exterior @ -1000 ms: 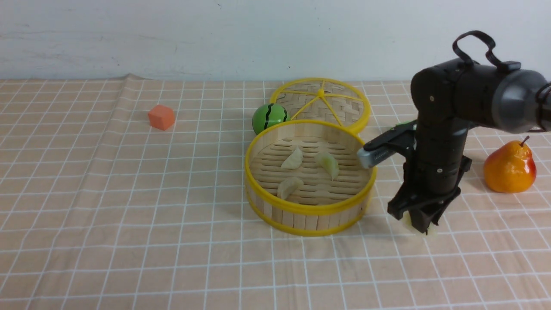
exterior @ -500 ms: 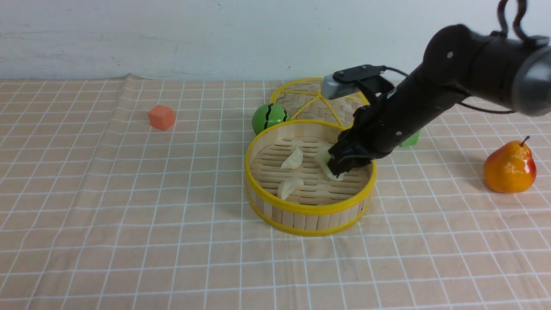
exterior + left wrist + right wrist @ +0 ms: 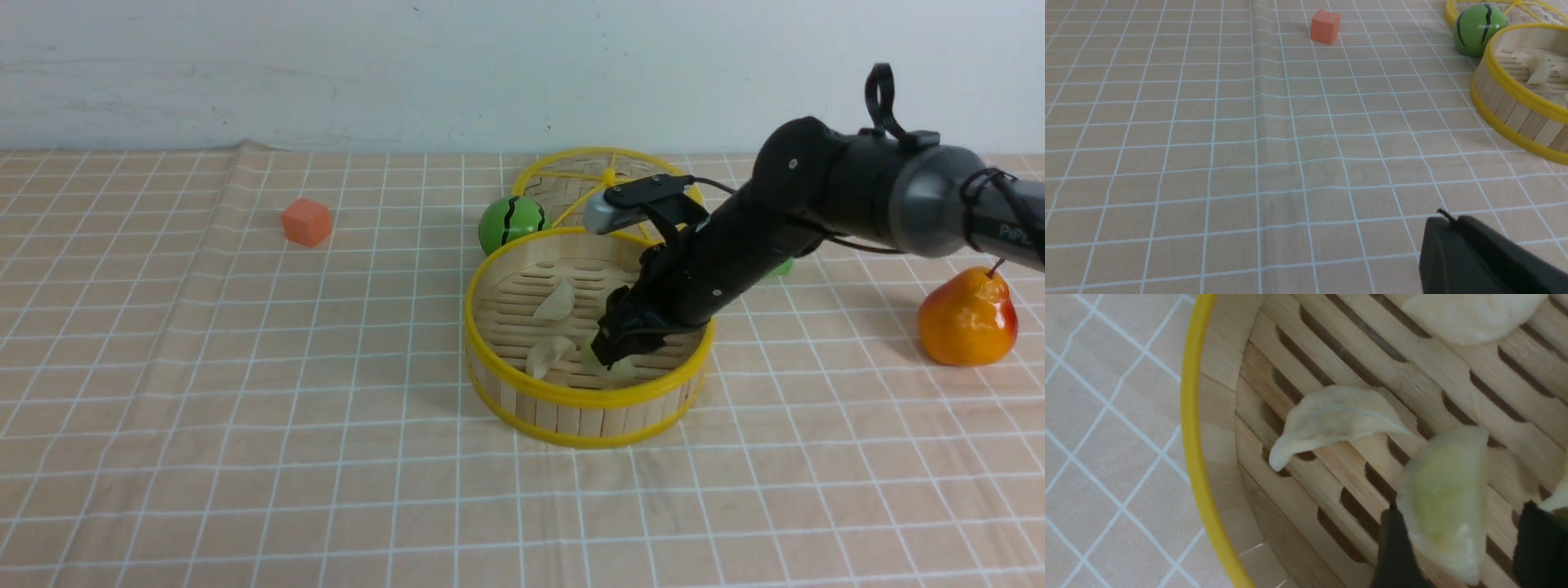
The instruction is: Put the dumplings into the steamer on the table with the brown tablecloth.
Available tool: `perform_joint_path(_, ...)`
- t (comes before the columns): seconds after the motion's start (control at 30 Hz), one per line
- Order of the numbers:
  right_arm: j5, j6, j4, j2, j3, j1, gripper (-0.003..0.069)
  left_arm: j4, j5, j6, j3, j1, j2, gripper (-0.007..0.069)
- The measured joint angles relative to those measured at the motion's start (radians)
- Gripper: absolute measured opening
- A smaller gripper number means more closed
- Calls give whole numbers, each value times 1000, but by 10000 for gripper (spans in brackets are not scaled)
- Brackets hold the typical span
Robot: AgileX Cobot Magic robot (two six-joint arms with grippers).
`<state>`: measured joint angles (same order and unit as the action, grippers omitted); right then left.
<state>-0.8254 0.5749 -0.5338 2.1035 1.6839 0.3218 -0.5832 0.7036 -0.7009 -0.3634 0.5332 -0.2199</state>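
Light peach-brown tablecloth with a thin white grid (image 3: 245,367) covers the whole table, and on it stands the round bamboo steamer with yellow rims (image 3: 571,400). The right gripper (image 3: 616,347) reaches down inside it near the front wall, fingers apart. A pale green pleated dumpling (image 3: 1443,490) sits between the two black fingers (image 3: 1392,547). It is close against one of them, with a gap to the other, so it looks loose rather than pinched. Its long axis runs along the fingers' length, not across the gap. So a straight withdrawal back along the fingers looks like the safe exit, since a sideways move could drag it.

Two cream crescent dumplings (image 3: 557,300) (image 3: 549,353) lie on the slatted floor just beside it. A pale sliver by the far finger may be another, though too little shows to tell.

The left gripper (image 3: 1447,228) has its fingers together, holding nothing. It hangs over bare cloth, well apart from the steamer, so the right arm is plainly the nearer one.
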Motion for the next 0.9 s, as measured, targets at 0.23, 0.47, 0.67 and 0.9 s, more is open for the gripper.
perform_joint_path(0.23,-286,-239,209,-73,204,0,431,-13,-2,0,0,0,0,17)
perform_joint_path(0.47,-415,-457,433,-367,351,0,213,-20,-8,0,0,0,0,17)
perform_joint_path(0.67,-429,-515,518,-595,182,0,46,-20,-8,0,0,0,0,20)
perform_joint_path(0.9,-338,-521,492,-905,-210,0,-10,-20,-8,0,0,0,0,21)
